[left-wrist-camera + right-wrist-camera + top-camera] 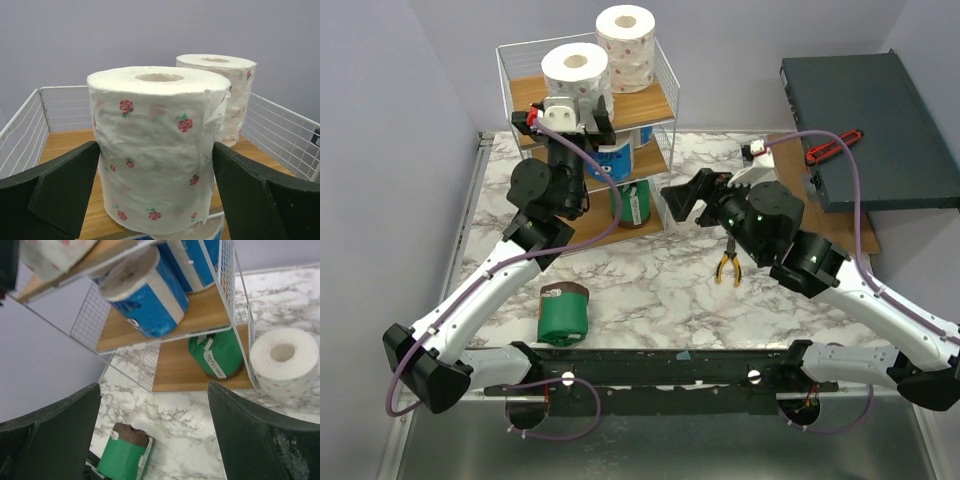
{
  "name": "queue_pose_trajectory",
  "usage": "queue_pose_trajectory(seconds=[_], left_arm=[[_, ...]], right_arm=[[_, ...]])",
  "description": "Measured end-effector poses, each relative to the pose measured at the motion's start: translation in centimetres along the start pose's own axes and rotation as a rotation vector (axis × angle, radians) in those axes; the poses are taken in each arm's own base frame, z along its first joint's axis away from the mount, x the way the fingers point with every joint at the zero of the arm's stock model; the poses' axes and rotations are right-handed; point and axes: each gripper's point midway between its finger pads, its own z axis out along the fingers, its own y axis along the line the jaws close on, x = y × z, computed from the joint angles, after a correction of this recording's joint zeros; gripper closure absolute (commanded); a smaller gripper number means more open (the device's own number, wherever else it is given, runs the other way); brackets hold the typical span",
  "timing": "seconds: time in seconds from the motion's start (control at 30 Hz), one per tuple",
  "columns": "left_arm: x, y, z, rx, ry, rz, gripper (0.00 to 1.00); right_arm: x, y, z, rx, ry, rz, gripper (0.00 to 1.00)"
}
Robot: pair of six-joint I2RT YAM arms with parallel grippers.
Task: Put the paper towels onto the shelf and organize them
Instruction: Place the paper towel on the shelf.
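Note:
The shelf (pixel 658 103) stands at the back of the marble table. On its top board stand two white speckled paper towels, one near (pixel 575 68) and one far (pixel 625 32). My left gripper (pixel 570 102) is open, one finger on each side of the near roll (pixel 155 145), which rests at the board's front edge. Blue rolls (pixel 145 295) fill the middle tier, and a green roll (pixel 217 352) is on the bottom. Another white roll (pixel 283 362) stands just outside the wire side. A green roll (pixel 563 312) lies on the table. My right gripper (pixel 685 200) hangs open and empty.
Yellow-handled pliers (pixel 727 266) lie on the table under the right arm. A dark flat box (pixel 870 120) sits at the back right with a red-handled tool (pixel 833 146) on top of it. The shelf's wire walls (pixel 280 132) enclose the top tier.

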Motion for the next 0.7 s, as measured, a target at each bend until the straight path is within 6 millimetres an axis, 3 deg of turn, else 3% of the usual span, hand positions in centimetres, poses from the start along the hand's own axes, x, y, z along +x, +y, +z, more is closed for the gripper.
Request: queue_pose_trajectory(seconds=[0.13, 0.3, 0.5, 0.7], left_arm=[[0.1, -0.1, 1.1, -0.010, 0.008, 0.012, 0.03], [0.8, -0.3, 2.4, -0.019, 0.024, 0.030, 0.03], [1.7, -0.1, 3.4, -0.031, 0.035, 0.051, 0.03], [2.2, 0.2, 3.9, -0.043, 0.037, 0.080, 0.01]], right_arm=[[3.1, -1.1, -0.2, 0.004, 0.065, 0.015, 0.10], [5.2, -2.4, -1.4, 0.002, 0.102, 0.031, 0.10], [6.3, -3.7, -2.9, 0.004, 0.112, 0.048, 0.11], [6.1, -4.1, -3.8, 0.000, 0.103, 0.056, 0.11]])
